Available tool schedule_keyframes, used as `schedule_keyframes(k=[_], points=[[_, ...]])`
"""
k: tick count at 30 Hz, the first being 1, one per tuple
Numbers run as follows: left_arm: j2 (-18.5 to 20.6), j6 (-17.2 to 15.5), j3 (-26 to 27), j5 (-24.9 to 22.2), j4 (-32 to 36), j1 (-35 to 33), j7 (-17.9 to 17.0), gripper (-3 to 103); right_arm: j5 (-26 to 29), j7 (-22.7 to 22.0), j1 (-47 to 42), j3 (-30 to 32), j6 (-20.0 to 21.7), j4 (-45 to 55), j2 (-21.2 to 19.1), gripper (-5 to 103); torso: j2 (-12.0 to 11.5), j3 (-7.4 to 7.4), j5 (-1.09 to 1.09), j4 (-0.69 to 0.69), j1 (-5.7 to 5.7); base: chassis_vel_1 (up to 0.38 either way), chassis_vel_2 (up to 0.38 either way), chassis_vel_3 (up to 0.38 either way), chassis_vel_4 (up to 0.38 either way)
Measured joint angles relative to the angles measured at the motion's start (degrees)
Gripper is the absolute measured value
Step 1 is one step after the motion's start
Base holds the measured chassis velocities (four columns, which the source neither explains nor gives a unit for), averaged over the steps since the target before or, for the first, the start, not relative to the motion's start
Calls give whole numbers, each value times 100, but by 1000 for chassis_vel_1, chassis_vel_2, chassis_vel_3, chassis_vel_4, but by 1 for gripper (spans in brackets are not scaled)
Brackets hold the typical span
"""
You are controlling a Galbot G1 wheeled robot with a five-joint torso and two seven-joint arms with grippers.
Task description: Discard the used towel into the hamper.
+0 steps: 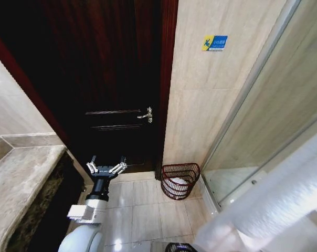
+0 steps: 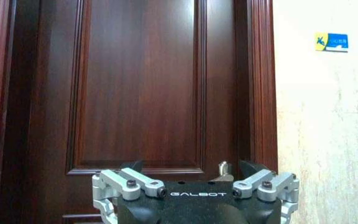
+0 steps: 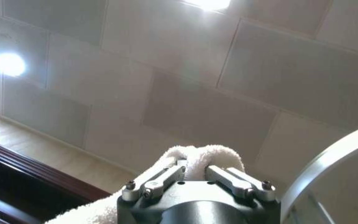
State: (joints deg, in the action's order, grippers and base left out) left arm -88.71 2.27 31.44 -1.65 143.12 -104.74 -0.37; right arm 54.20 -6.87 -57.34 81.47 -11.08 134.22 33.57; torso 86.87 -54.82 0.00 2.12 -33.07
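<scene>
A tall dark wooden door (image 1: 103, 79) with raised panels and a metal handle (image 1: 146, 114) stands beside a beige tiled wall (image 1: 211, 94), and a glass shower screen (image 1: 276, 121) closes the right side. On the pale tiled floor (image 1: 143, 210), in the corner between wall and screen, stands the hamper (image 1: 180, 180), a round red-brown basket of open wire weave, wider at the rim, with something white inside. The left end effector (image 1: 106, 167) is raised before the door with its fingers wide apart, while the right end effector (image 3: 195, 175) grips a white fluffy towel (image 3: 197, 156) and points up at the ceiling panels.
</scene>
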Motion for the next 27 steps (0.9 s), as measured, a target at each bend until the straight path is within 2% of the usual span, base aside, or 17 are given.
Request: schedule_keyframes(k=[27], points=[[0,0,0,0,0,0,0,100,119,167,171,-217,-12,-34,-6,4,0,0,-1,0,0,-42,38,35,-42]])
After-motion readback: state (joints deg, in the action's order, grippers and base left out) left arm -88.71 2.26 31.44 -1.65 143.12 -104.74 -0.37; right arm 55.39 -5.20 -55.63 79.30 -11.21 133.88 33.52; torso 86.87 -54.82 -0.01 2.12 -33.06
